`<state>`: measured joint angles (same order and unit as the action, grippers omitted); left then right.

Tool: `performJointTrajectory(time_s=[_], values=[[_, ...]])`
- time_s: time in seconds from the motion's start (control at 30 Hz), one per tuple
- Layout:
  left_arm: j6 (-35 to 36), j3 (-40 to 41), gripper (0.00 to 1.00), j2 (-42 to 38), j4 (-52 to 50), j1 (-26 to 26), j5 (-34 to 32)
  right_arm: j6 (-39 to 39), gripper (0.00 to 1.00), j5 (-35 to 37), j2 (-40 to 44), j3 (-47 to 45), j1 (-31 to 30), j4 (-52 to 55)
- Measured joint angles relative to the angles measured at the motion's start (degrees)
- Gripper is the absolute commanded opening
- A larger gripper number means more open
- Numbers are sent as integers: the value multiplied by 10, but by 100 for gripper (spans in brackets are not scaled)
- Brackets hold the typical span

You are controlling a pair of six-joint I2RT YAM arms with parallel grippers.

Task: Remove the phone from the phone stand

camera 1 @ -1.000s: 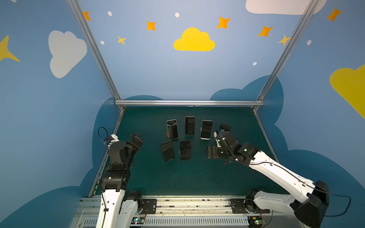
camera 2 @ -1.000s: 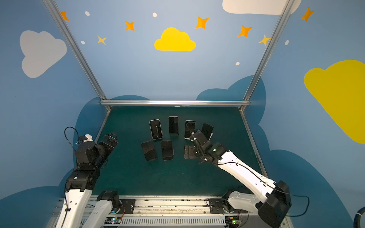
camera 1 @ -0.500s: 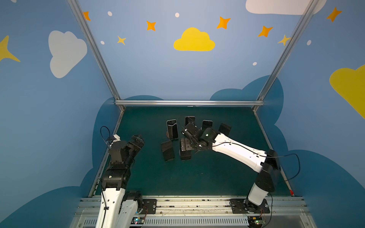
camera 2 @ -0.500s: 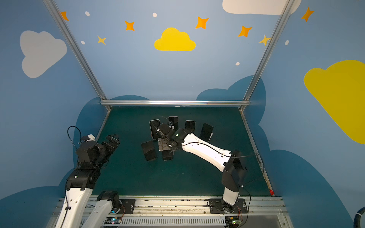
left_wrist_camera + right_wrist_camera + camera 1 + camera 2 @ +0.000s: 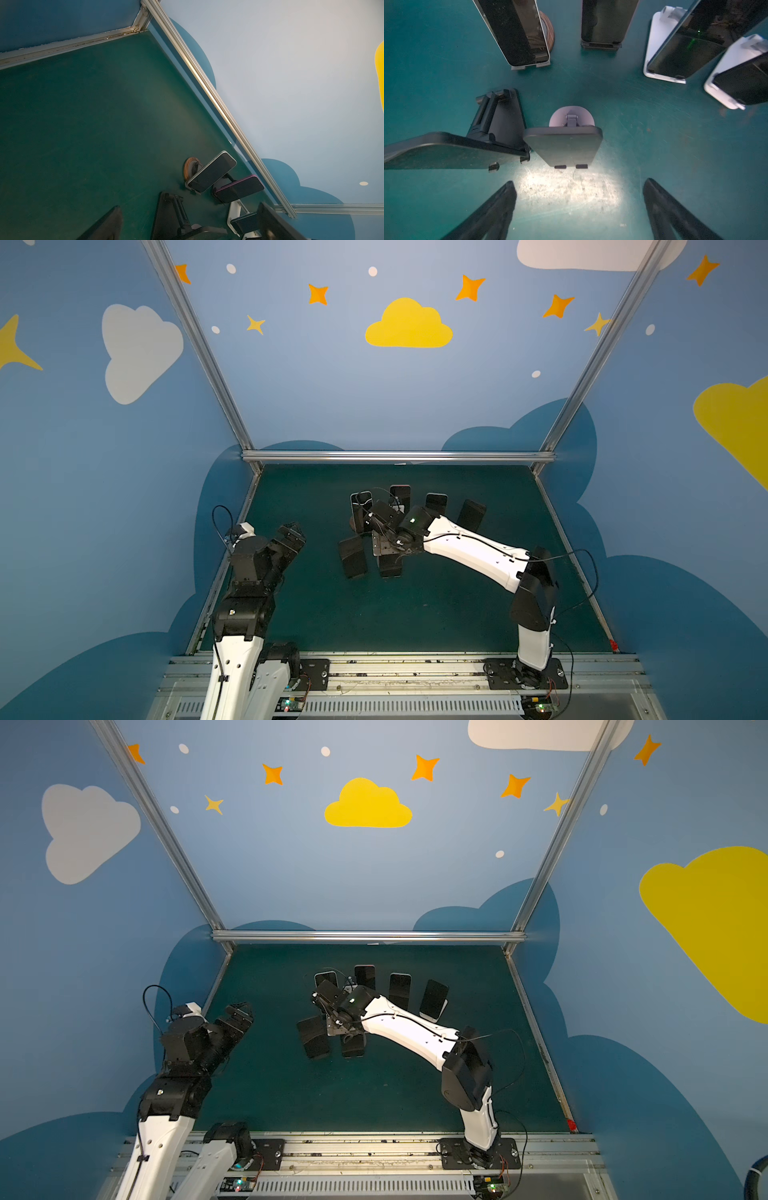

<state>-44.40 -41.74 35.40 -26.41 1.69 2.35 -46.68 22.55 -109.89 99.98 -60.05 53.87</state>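
right end effector [image 5: 579, 182]: jaws spread wide, gripping nothing | phone [image 5: 563, 145]: leans on phone stand [image 5: 572, 116], front row on table [image 5: 654, 145], near fingers | left end effector [image 5: 293, 533]: spread, well apart

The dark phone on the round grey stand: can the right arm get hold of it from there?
Probably yes. The right hand hangs open over that phone with nothing between them. Only the neighbouring phone crowds one side.
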Motion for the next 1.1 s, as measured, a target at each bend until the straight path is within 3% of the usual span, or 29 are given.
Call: performJointTrajectory(time_s=[0.27,0.47,0.8,1.1], values=[[-3,11,100,-3,4,-4,9,49,96,65,70,-181,-52,-158],[-2,12,100,-6,5,-6,9,72,97,101,120,-216,-70,-241],[-2,12,100,-7,6,-10,11,95,98,134,103,-274,-90,-333],[-2,12,100,-7,9,-15,11,81,98,121,99,-277,-55,-350]])
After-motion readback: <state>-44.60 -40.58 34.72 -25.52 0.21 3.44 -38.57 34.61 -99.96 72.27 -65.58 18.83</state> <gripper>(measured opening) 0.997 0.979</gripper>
